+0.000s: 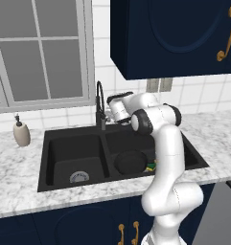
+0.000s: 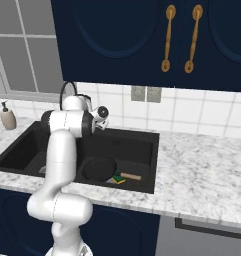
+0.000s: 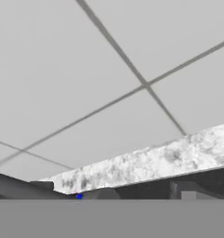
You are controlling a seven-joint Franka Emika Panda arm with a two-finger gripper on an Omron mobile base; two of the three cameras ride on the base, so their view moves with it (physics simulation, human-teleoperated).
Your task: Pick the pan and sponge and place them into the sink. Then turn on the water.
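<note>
The black pan [image 1: 131,161] lies in the right basin of the black sink [image 1: 74,131], its brown handle [image 2: 131,176] pointing right. The green-and-yellow sponge [image 2: 118,178] rests on the basin floor against the pan's right side. My gripper [image 1: 108,113] is held high over the back rim of the sink, right beside the stem of the tall black faucet [image 1: 100,103]. Its jaws are hidden by the hand and cut off in the hand view. The water is out of view: I see no stream under the spout.
A beige soap dispenser [image 1: 21,133] stands on the marble counter left of the sink. The left basin holds just its silver drain [image 1: 79,177]. Navy wall cabinets [image 2: 142,40] hang above, and the tiled wall [image 3: 108,83] is close ahead of the hand.
</note>
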